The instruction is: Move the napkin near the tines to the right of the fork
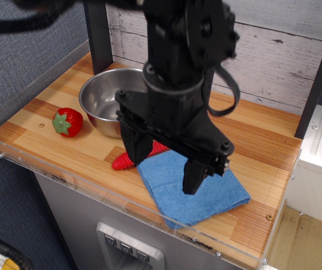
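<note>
The blue napkin (217,194) lies folded on the wooden table near the front right, partly covered by my gripper. My gripper (165,169) is open, well above the napkin's left part, with one fingertip in front of the fork's handle and the other over the cloth. Much of the fork's red handle (121,162) shows, left of the napkin. The tines are hidden behind the gripper.
A steel bowl (105,101) stands at the back left, with a red toy strawberry (67,122) to its left. A clear plastic rim (65,174) runs along the table's front edge. Dark posts rise at the back left and right.
</note>
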Motion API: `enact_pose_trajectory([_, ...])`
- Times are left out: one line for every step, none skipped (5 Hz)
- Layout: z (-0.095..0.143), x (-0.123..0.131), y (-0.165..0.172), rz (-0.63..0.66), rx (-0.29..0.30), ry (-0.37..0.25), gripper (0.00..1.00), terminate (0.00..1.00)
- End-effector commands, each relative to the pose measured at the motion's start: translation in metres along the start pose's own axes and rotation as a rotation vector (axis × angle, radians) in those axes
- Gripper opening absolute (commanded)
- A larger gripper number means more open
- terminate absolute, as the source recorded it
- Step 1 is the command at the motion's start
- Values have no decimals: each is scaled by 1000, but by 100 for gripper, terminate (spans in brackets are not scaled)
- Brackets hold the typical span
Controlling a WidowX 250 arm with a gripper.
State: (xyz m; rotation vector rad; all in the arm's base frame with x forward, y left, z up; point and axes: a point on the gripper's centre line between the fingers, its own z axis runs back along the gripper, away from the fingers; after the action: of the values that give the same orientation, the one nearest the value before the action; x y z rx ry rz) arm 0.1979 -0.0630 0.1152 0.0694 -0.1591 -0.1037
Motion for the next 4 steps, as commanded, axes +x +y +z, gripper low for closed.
enact_pose_trajectory([-27,5,-10,28,45,-39,100,0])
enact_pose_trajectory([-40,4,-19,22,66,-40,100,0])
enact_pose_trajectory([-42,12,-21,33,83,-60,100,0])
enact_pose_trajectory([-43,22,-8,72,94,-70,100,0])
